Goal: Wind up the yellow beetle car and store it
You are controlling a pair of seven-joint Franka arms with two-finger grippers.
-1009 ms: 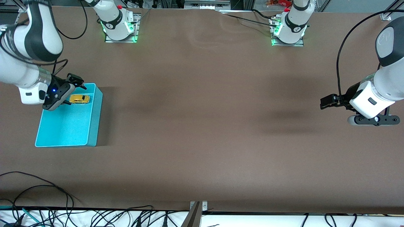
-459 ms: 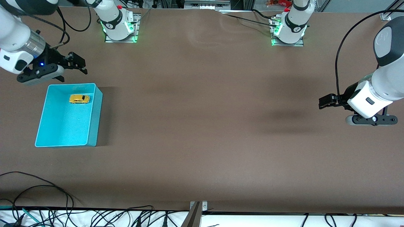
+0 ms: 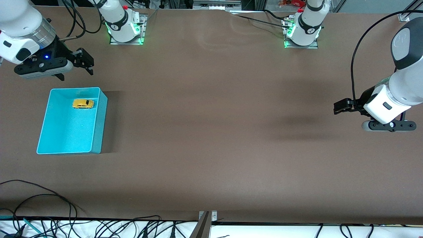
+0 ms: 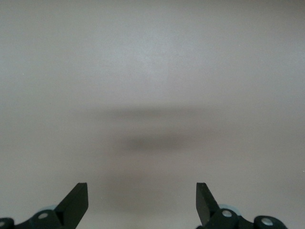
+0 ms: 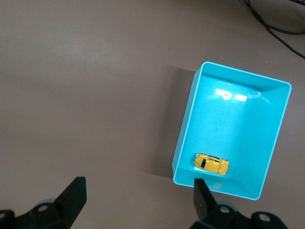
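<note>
The right gripper point(image 3: 75, 67) hangs spread and empty over bare brown table point(image 3: 211, 132) beside the turquoise plastic bin point(image 3: 96, 132), where the small yellow beetle car point(image 3: 83, 103) lies. The left gripper point(image 3: 340, 107) waits, also spread, at its own end.

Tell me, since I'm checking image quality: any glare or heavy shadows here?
Right wrist view: bright glare patches on the turquoise bin floor, away from the yellow beetle car. Front view: the bin casts a dark shadow on the table. Left wrist view: soft blurred shadows on bare table.

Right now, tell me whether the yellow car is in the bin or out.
In. The yellow beetle car sits on the floor of the turquoise bin, free of both grippers.
</note>
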